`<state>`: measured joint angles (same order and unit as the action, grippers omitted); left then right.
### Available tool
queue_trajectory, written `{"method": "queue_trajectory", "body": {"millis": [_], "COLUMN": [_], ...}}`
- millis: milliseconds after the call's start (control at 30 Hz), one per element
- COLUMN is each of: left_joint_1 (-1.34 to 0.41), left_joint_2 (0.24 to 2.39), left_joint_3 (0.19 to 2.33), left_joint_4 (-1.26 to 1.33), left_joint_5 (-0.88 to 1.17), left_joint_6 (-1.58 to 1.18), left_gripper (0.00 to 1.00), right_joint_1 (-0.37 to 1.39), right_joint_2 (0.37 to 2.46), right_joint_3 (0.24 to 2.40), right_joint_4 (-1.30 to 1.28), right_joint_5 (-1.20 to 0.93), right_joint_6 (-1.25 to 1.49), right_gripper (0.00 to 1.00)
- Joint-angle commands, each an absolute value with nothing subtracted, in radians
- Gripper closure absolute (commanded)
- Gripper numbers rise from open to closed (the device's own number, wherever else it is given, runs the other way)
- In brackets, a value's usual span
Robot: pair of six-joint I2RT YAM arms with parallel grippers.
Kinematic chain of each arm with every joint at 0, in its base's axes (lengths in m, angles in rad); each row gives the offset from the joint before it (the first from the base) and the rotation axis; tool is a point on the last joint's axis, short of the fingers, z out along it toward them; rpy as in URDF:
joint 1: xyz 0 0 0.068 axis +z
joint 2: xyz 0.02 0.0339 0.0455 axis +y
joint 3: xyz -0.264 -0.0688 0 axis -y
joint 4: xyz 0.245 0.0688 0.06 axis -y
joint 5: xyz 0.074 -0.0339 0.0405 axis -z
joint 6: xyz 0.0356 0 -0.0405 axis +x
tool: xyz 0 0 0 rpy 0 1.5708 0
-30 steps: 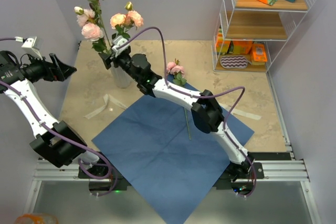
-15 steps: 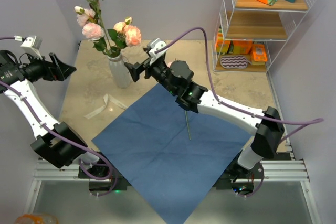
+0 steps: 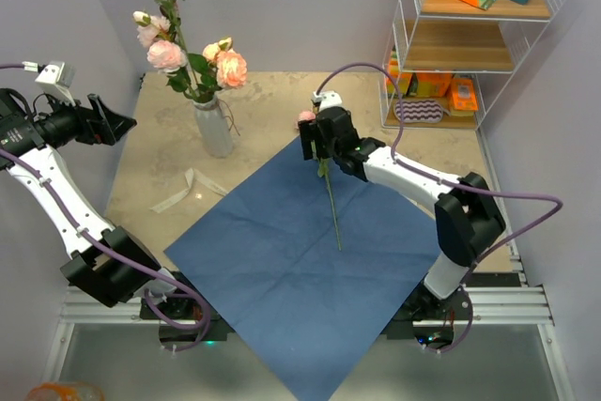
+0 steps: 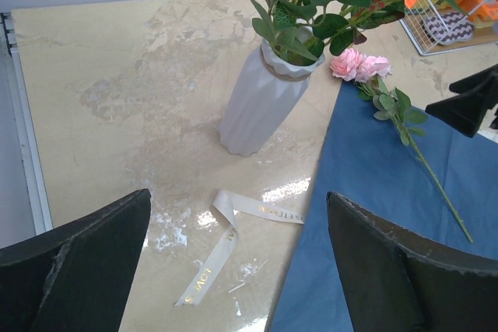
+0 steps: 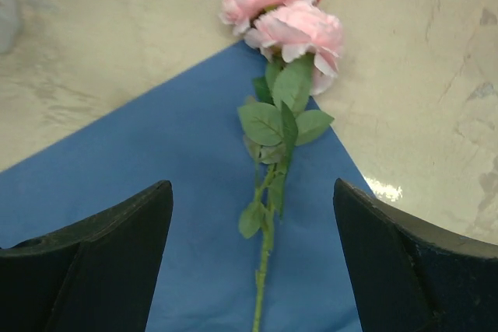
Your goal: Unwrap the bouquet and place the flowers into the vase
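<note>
The pale ribbed vase (image 3: 214,129) (image 4: 261,103) stands at the back left of the table and holds several pink flowers (image 3: 165,52) on tall stems. One more rose (image 3: 329,194) (image 5: 288,17) (image 4: 359,64) lies on the unfolded blue paper (image 3: 282,269) (image 5: 156,161), its blossoms just past the paper's far corner. My right gripper (image 3: 319,149) (image 5: 253,186) hangs open right above this rose's leafy stem, one finger to each side and neither touching it. My left gripper (image 3: 120,122) (image 4: 239,196) is raised at the far left, open and empty.
A beige ribbon (image 3: 183,190) (image 4: 226,235) lies on the table between the vase and the paper. Another strip (image 3: 439,204) lies by the paper's right corner. A wire shelf (image 3: 470,44) with boxes stands at the back right.
My right gripper has drawn away from the vase, leaving a rose stem standing in it, and swung right and down over the rose on the paper. The left arm has not moved.
</note>
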<state>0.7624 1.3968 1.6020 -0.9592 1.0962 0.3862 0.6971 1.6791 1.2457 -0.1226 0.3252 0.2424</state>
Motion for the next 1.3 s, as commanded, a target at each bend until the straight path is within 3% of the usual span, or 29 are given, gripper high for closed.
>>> {"method": "queue_trajectory", "body": {"millis": [0, 233, 533, 633, 667, 733, 867, 967, 1000, 1267], "left_joint_1": [0.764, 0.764, 0.764, 0.764, 0.764, 0.762, 0.764, 0.762, 0.762, 0.762], "left_joint_2": [1.379, 1.388, 1.388, 1.388, 1.388, 1.387, 1.385, 1.384, 1.384, 1.404], "left_joint_3": [1.634, 1.644, 1.644, 1.643, 1.644, 1.643, 1.646, 1.646, 1.646, 1.658], "left_joint_4": [-0.956, -0.976, -0.977, -0.976, -0.976, -0.977, -0.977, -0.98, -0.979, -0.982], "left_joint_5": [1.118, 1.12, 1.124, 1.12, 1.117, 1.112, 1.106, 1.103, 1.103, 1.097], "left_joint_6": [0.396, 0.425, 0.437, 0.442, 0.442, 0.443, 0.446, 0.446, 0.448, 0.446], "left_gripper": [0.01, 0.01, 0.01, 0.01, 0.01, 0.01, 0.01, 0.01, 0.01, 0.01], "right_joint_1": [0.68, 0.65, 0.623, 0.623, 0.621, 0.621, 0.618, 0.617, 0.614, 0.612], "right_joint_2": [1.779, 1.966, 2.025, 2.037, 2.039, 2.042, 2.045, 2.04, 2.033, 1.809], "right_joint_3": [1.304, 1.393, 1.396, 1.376, 1.37, 1.362, 1.359, 1.365, 1.367, 1.371], "right_joint_4": [-0.169, -0.219, -0.213, -0.195, -0.183, -0.178, -0.17, -0.175, -0.175, -0.158], "right_joint_5": [0.313, 0.304, 0.33, 0.305, 0.299, 0.281, 0.268, 0.264, 0.264, 0.264], "right_joint_6": [0.282, 0.278, 0.293, 0.302, 0.305, 0.317, 0.324, 0.325, 0.328, 0.342], "right_gripper": [0.13, 0.15, 0.21, 0.32, 0.42, 0.52, 0.63, 0.85, 0.97, 1.0]}}
